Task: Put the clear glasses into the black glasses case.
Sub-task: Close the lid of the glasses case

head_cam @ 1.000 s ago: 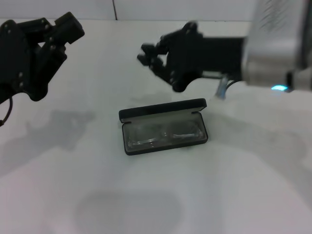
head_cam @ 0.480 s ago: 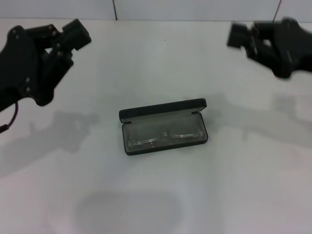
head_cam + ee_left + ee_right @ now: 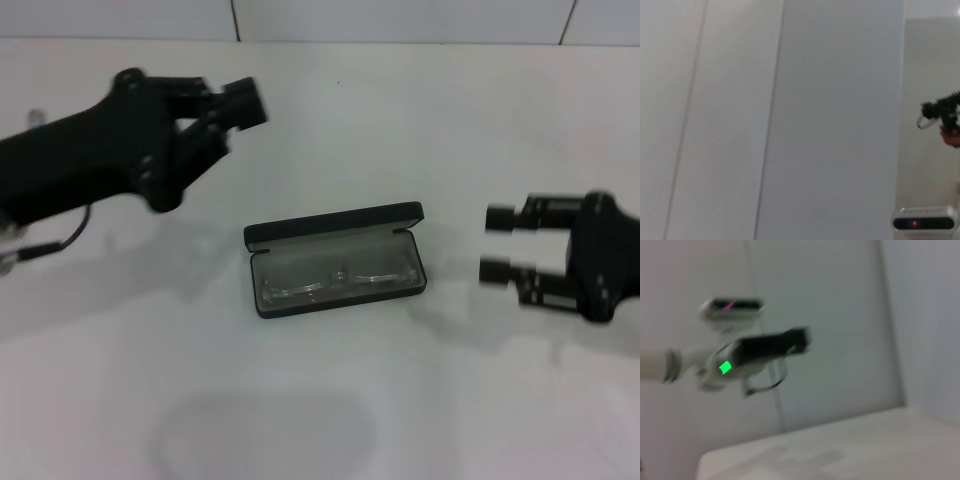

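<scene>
The black glasses case (image 3: pixel 330 224) lies open in the middle of the white table, lid raised toward the back. The clear glasses (image 3: pixel 335 279) rest inside it on the grey lining. My left gripper (image 3: pixel 235 120) hovers nearly shut behind and to the left of the case, reaching in from the left edge and holding nothing. My right gripper (image 3: pixel 498 245) is well above the table, to the right of the case and a short gap away. Its two fingers point at the case and stand apart, with nothing between them. Neither wrist view shows the case or the glasses.
The white table (image 3: pixel 330 400) carries the arms' shadows around the case. A wall with seams runs along the back. The left wrist view shows wall panels, a small grey device (image 3: pixel 925 218) and a black gripper at the right edge. The right wrist view shows a white arm with a green light (image 3: pixel 725 367).
My right gripper has swung from the upper right down to the case's right side. My left gripper has moved right, toward the table's middle. The case and glasses have not moved.
</scene>
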